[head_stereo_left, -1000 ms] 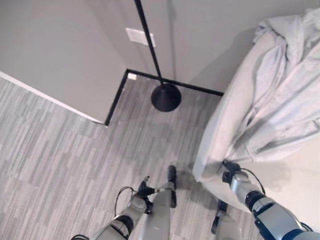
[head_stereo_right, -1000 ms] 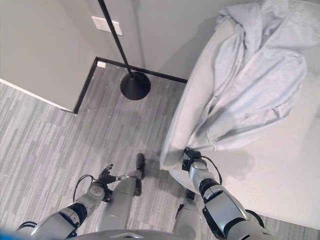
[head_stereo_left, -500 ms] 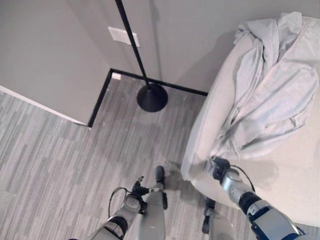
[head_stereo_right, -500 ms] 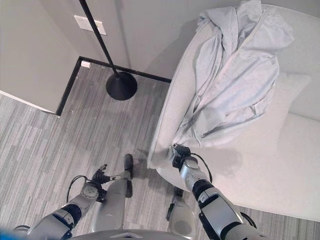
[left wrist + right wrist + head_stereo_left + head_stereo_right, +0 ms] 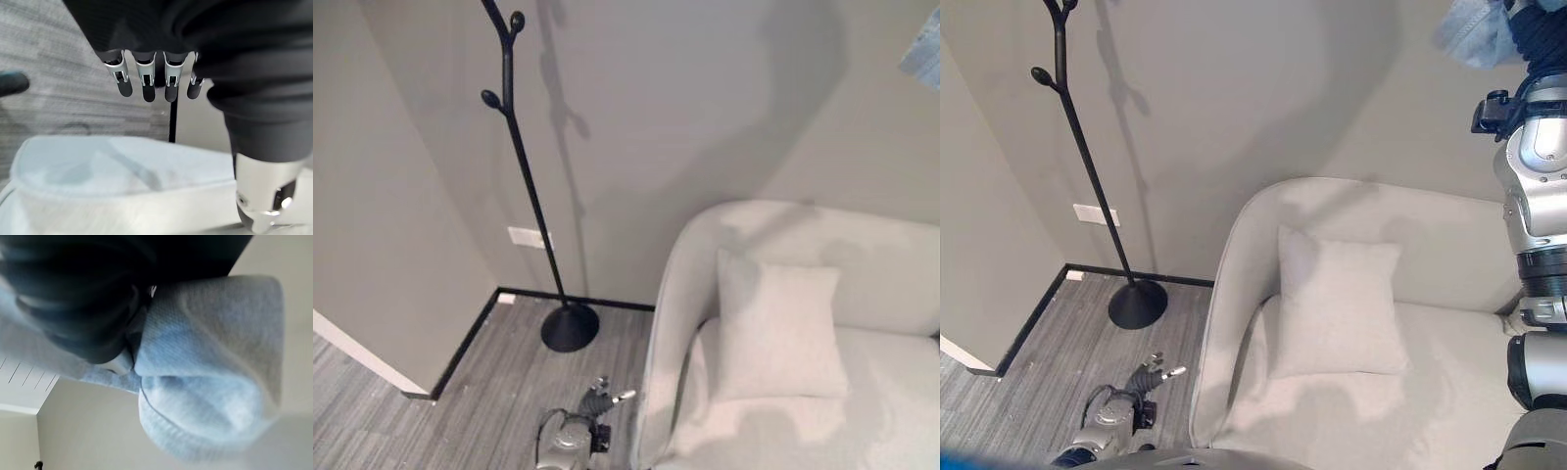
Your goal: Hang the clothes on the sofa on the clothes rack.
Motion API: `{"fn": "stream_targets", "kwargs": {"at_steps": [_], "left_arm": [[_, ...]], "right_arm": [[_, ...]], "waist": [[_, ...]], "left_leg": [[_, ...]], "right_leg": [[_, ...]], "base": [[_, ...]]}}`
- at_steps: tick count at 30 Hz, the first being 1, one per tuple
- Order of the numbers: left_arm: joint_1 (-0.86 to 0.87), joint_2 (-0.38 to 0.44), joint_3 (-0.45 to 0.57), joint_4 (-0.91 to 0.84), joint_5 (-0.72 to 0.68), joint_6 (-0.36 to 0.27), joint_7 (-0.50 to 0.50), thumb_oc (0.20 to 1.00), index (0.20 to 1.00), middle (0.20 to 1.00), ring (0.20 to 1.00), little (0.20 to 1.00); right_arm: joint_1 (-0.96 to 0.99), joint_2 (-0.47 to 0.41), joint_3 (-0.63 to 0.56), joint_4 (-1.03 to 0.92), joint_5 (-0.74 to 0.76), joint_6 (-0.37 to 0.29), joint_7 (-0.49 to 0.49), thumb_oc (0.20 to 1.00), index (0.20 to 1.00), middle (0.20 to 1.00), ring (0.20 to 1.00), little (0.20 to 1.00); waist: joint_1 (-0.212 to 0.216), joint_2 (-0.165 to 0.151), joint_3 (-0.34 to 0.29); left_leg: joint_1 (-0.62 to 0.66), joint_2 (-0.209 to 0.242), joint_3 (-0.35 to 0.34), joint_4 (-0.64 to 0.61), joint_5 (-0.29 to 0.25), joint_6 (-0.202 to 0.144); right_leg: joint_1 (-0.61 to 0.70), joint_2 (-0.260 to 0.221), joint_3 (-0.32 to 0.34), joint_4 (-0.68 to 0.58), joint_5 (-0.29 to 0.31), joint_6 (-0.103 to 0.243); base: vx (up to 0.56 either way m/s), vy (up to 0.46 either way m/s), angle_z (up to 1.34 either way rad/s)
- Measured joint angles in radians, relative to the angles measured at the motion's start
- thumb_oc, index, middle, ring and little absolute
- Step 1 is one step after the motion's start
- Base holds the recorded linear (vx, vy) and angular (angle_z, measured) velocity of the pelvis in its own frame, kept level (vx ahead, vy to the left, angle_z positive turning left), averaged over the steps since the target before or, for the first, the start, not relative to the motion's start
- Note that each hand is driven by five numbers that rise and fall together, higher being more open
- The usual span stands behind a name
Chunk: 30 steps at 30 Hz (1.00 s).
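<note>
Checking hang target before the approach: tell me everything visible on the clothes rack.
The clothes rack is a thin black pole, metal by its look, standing upright on a round domed black base on the grey floor in the wall corner, beside the sofa. Short knob-tipped branches fork near its top. Nothing hangs on it or touches it.

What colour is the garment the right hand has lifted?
Pale blue-grey garment, gripped by the right hand; clearest in the right wrist view.
</note>
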<state>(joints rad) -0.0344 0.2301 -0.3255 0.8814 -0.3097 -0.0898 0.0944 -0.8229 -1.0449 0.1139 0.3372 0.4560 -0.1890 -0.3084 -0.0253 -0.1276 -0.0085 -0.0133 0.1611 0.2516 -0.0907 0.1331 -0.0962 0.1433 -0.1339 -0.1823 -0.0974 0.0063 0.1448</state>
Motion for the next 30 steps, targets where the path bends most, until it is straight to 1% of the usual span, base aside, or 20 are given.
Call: {"fn": "stream_targets", "kwargs": {"at_steps": [1,2,4,8,13,15,18,20,22,23,25,27,30], "left_arm": [[-0.004,0.011,-0.003,-0.005,0.0,-0.003,0.001,1.0,1.0,1.0,1.0,1.0],[-0.008,0.011,-0.004,-0.005,0.0,-0.006,0.0,1.0,1.0,1.0,1.0,1.0],[-0.008,0.01,-0.005,-0.012,0.002,-0.02,0.001,1.0,1.0,1.0,1.0,1.0],[-0.011,0.004,-0.026,-0.069,0.006,-0.032,0.011,1.0,1.0,1.0,1.0,1.0],[-0.02,0.007,-0.031,-0.084,0.019,-0.034,0.039,1.0,1.0,1.0,1.0,1.0],[-0.025,0.008,-0.032,-0.095,0.02,-0.035,0.048,1.0,1.0,1.0,1.0,1.0],[-0.037,0.01,-0.048,-0.179,0.023,-0.039,0.059,1.0,1.0,1.0,1.0,1.0],[-0.061,0.012,-0.062,-0.212,0.052,-0.063,0.062,1.0,1.0,1.0,1.0,1.0],[-0.1,0.011,-0.098,-0.24,0.057,-0.067,0.084,1.0,1.0,1.0,1.0,1.0],[-0.111,0.008,-0.099,-0.243,0.057,-0.078,0.089,1.0,1.0,1.0,1.0,1.0],[-0.144,0.002,-0.122,-0.255,0.05,-0.08,0.099,1.0,1.0,1.0,1.0,1.0],[-0.16,-0.004,-0.132,-0.299,0.026,-0.081,0.099,1.0,1.0,1.0,1.0,1.0],[-0.185,-0.023,-0.16,-0.402,-0.043,-0.086,0.098,1.0,1.0,1.0,1.0,1.0]], "right_arm": [[-0.033,-0.018,0.03,0.021,-0.019,-0.001,-0.001,0.2,0.2,0.2,0.2,0.2],[-0.067,-0.041,0.065,0.034,-0.024,0.002,0.001,0.2,0.2,0.2,0.2,0.2],[-0.098,-0.048,0.074,0.031,-0.027,-0.005,-0.001,0.2,0.2,0.2,0.2,0.2],[-0.124,-0.06,0.079,0.03,-0.033,-0.008,-0.009,0.2,0.2,0.2,0.2,0.2],[-0.135,-0.061,0.098,0.023,-0.066,-0.008,-0.011,0.2,0.2,0.2,0.2,0.2],[-0.137,-0.061,0.098,0.015,-0.068,-0.008,-0.013,0.2,0.2,0.2,0.2,0.2],[-0.137,-0.061,0.098,-0.015,-0.097,-0.014,-0.013,0.2,0.2,0.2,0.2,0.2],[-0.146,-0.061,0.107,-0.016,-0.096,-0.022,-0.013,0.2,0.2,0.2,0.2,0.2],[-0.179,-0.061,0.152,-0.016,-0.067,-0.038,-0.011,0.2,0.2,0.2,0.2,0.2],[-0.189,-0.059,0.169,-0.016,-0.045,-0.046,-0.009,0.2,0.2,0.2,0.2,0.2],[-0.218,-0.02,0.205,-0.013,0.043,-0.064,-0.008,0.2,0.2,0.2,0.2,0.2],[-0.261,0.056,0.25,-0.016,0.121,-0.066,0.0,0.2,0.2,0.2,0.2,0.2],[-0.267,0.167,0.313,-0.064,0.206,-0.067,0.029,0.2,0.2,0.2,0.2,0.2]], "waist": [[-0.012,-0.006,0.002],[-0.015,-0.005,0.003],[-0.027,-0.009,0.003],[-0.033,-0.009,0.003],[-0.052,-0.007,0.002],[-0.053,-0.006,0.002],[-0.053,-0.005,0.001],[-0.052,-0.005,-0.002],[-0.053,-0.003,-0.003],[-0.053,-0.003,-0.005],[-0.057,-0.006,-0.014],[-0.06,-0.006,-0.016],[-0.079,-0.011,-0.024]], "left_leg": [[0.002,0.001,0.008,-0.001,0.002,0.0],[0.002,0.001,0.01,-0.002,0.003,0.001],[0.005,0.002,0.013,-0.002,0.006,0.005],[0.005,0.006,0.028,-0.004,0.008,0.003],[0.007,0.008,0.037,-0.006,0.01,0.005],[0.009,0.008,0.041,-0.007,0.011,0.008],[0.016,0.008,0.045,-0.006,0.011,0.008],[0.016,0.008,0.045,-0.007,0.011,0.008],[0.016,0.009,0.046,-0.005,0.012,0.008],[0.017,0.009,0.046,-0.006,0.012,0.009],[0.019,0.01,0.051,-0.002,0.013,0.01],[0.031,0.011,0.07,-0.002,0.013,0.01],[0.033,0.012,0.072,-0.003,0.011,0.007]], "right_leg": [[-0.004,0.0,0.008,-0.003,0.004,0.0],[-0.004,-0.001,0.012,-0.005,0.005,0.0],[-0.005,-0.001,0.016,-0.006,0.008,0.001],[-0.017,0.001,0.03,-0.006,0.014,0.0],[-0.021,0.001,0.043,-0.006,0.019,-0.001],[-0.021,0.001,0.047,-0.006,0.021,0.0],[-0.019,0.001,0.054,-0.006,0.022,-0.001],[-0.019,0.001,0.054,-0.006,0.023,-0.001],[-0.019,0.001,0.056,-0.006,0.026,0.0],[-0.019,0.001,0.056,-0.006,0.03,0.0],[-0.02,0.002,0.061,-0.006,0.031,-0.001],[-0.021,0.002,0.078,-0.006,0.036,-0.001],[-0.021,0.002,0.082,-0.006,0.036,-0.001]], "base": [[0.0,0.021,-0.14],[0.0,0.015,-0.13],[0.0,0.005,-0.07],[0.0,0.006,-0.12],[0.0,0.0,-0.04],[-0.01,-0.003,-0.08],[-0.01,-0.003,-0.04],[0.0,0.0,0.0],[0.0,0.0,0.0],[-0.01,-0.006,-0.03],[-0.02,-0.001,-0.08],[-0.02,0.001,-0.22],[-0.01,0.001,-0.06]]}}
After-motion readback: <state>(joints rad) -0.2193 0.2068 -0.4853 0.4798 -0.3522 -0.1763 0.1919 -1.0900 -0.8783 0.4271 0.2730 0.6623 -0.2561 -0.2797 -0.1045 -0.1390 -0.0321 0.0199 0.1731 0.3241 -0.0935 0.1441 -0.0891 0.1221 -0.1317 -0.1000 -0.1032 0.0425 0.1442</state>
